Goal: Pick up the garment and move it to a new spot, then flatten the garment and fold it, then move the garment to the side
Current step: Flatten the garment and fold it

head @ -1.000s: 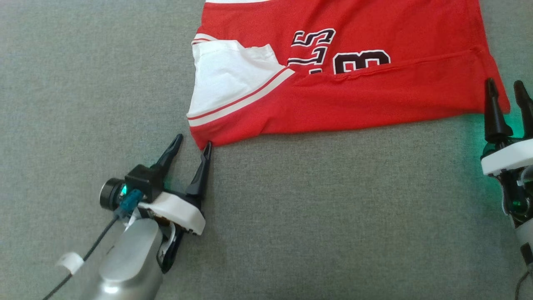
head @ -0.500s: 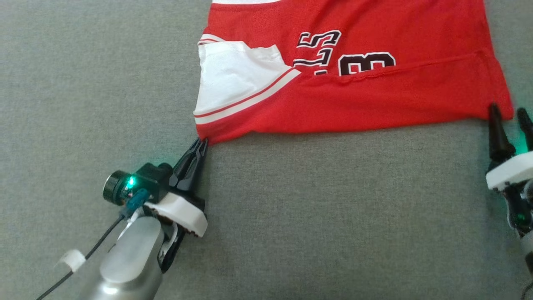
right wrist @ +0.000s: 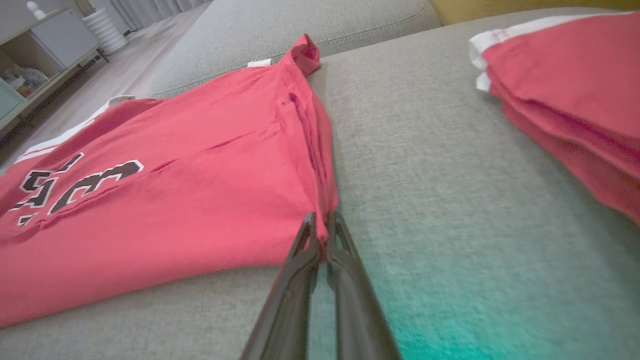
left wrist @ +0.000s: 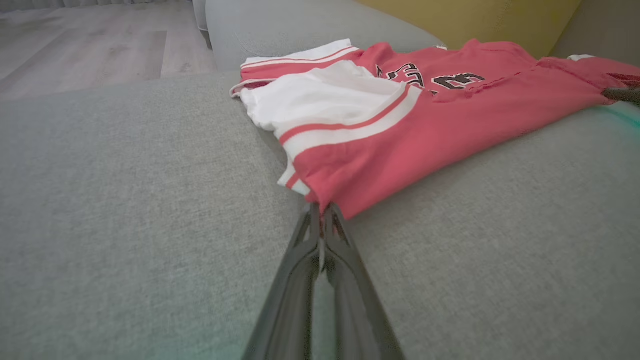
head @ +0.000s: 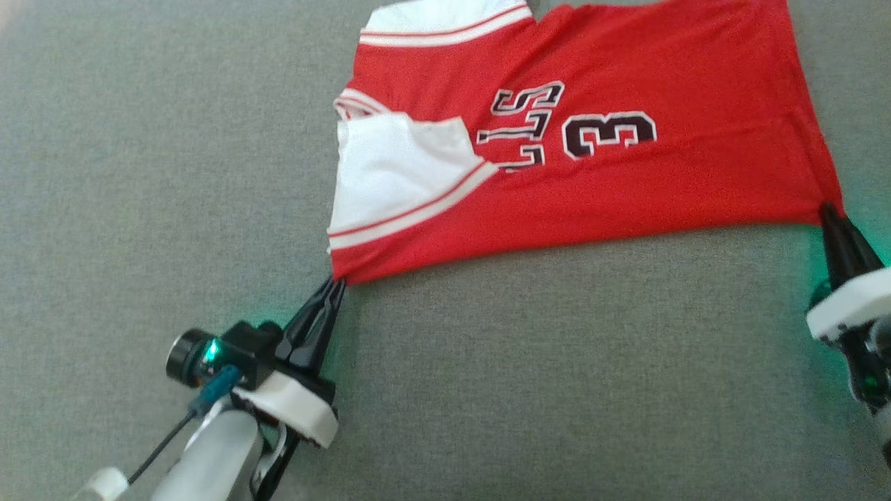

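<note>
The garment (head: 626, 188) is a red jersey with white sleeves and dark numbers, spread across the grey cushion (head: 487, 383). My left gripper (head: 337, 282) is shut on its near left corner, and the left wrist view shows that corner (left wrist: 322, 202) pinched at the tips of the left gripper (left wrist: 321, 215). My right gripper (head: 830, 207) is shut on the near right corner. In the right wrist view the right gripper (right wrist: 321, 217) pinches the hem of the jersey (right wrist: 165, 190). The white sleeve (head: 397, 174) lies folded over the red body.
A stack of folded red and white garments (right wrist: 570, 95) lies on the cushion to the right of the jersey. Beyond the sofa edge are a wooden floor (left wrist: 90, 45) and a low cabinet (right wrist: 45, 45). A yellow cushion (left wrist: 475, 20) stands behind.
Both grippers have closed on the jersey's near corners, the left first and then the right. The jersey now sits lower in the head view and its far sleeve shows.
</note>
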You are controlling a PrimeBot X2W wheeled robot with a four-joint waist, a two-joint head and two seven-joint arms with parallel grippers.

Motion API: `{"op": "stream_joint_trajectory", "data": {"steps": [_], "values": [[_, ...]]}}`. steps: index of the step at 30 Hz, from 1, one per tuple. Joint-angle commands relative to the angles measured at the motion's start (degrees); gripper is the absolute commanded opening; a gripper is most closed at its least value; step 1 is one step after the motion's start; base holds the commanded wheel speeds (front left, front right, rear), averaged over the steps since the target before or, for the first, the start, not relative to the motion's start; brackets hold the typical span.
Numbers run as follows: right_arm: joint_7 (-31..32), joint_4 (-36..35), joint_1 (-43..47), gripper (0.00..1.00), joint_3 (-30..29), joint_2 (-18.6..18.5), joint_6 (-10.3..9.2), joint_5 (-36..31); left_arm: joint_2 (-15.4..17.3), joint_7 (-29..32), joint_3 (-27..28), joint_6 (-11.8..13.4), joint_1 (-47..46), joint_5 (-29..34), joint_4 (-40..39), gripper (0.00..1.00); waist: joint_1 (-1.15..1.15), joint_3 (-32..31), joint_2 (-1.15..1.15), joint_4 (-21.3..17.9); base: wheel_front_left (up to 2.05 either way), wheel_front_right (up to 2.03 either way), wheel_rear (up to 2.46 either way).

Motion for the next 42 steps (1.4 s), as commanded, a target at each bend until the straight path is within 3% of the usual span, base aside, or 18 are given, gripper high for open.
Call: {"op": "stream_joint_trajectory", "data": {"steps": [1, 15, 38, 39, 40, 41, 42], "values": [[-1.2, -1.6, 3.0, 0.0, 0.8, -2.8, -0.04, 0.4, 2.4, 0.4, 1.6, 0.0, 1.1, -0.6, -2.5, 0.0, 0.0, -1.0, 0.0, 0.0, 0.0, 0.0, 0.0], [-0.1, -12.4, 19.6, 0.0, -0.8, -7.6, -0.04, 0.4, 6.8, 4.3, 1.0, 3.8, 15.0, -2.7, -14.4, 0.0, 0.0, -4.5, 0.0, -2.0, 0.0, 0.0, 0.0], [7.8, -24.8, 34.0, 0.0, -15.9, -3.0, -0.04, -6.5, 11.1, 11.7, -1.1, 3.3, 23.8, -7.0, -25.2, 0.0, 0.0, -3.5, 0.0, -2.3, 0.0, 0.0, 0.0], [8.3, -25.2, 34.2, 0.12, -16.3, -2.7, -0.04, -6.7, 11.1, 11.5, -1.1, 3.3, 23.7, -7.1, -25.3, 0.04, 0.0, -3.4, 0.0, -2.3, 0.0, 0.0, 0.0], [8.8, -25.7, 34.3, 0.57, -16.7, -2.3, -0.04, -7.0, 11.0, 11.1, -0.9, 3.4, 23.6, -7.1, -25.3, 0.78, 0.0, -3.2, 0.0, -2.3, 0.0, 0.0, 0.0], [8.9, -26.3, 34.2, 1.0, -17.3, -2.0, -0.04, -7.2, 10.9, 10.6, -0.8, 3.5, 23.2, -7.1, -25.2, 1.0, 0.0, -2.9, 0.0, -2.3, 0.0, 0.0, 0.0], [8.6, -26.9, 34.0, 1.0, -18.1, -1.6, -0.04, -7.8, 10.8, 10.1, -0.7, 3.4, 22.6, -6.8, -25.2, 1.0, 0.0, -2.7, 0.0, -2.2, 0.0, 0.0, 0.0]]}}
